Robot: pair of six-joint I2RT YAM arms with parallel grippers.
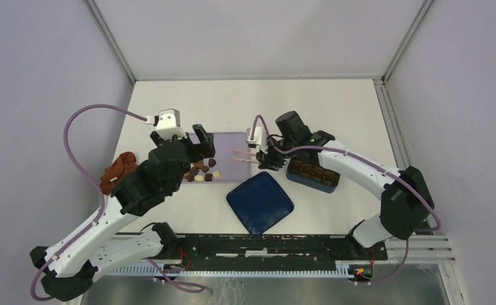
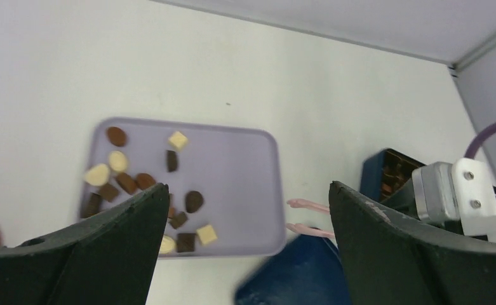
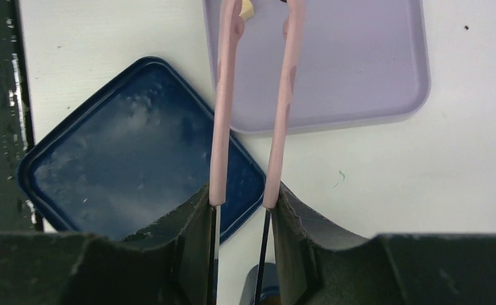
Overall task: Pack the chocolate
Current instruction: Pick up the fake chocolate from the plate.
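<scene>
Several chocolate (image 1: 201, 173) pieces, dark brown, mid brown and cream, lie on the left part of a lilac tray (image 1: 230, 142). My left gripper (image 1: 205, 149) hovers open over the tray; in its wrist view the chocolate (image 2: 194, 201) lies past the left finger, with nothing between the jaws of the left gripper (image 2: 248, 185). My right gripper (image 1: 262, 156) is shut on the pink tongs (image 1: 244, 156). In the right wrist view the tongs (image 3: 223, 101) reach from the right gripper (image 3: 242, 200) over the tray (image 3: 359, 63), with their arms apart and empty.
A dark blue box (image 1: 313, 175) with a brown compartment insert in it stands right of the tongs. Its blue lid (image 1: 260, 202) lies flat in front of the tray. A reddish-brown cloth (image 1: 118, 170) sits at the left table edge. Enclosure walls ring the table.
</scene>
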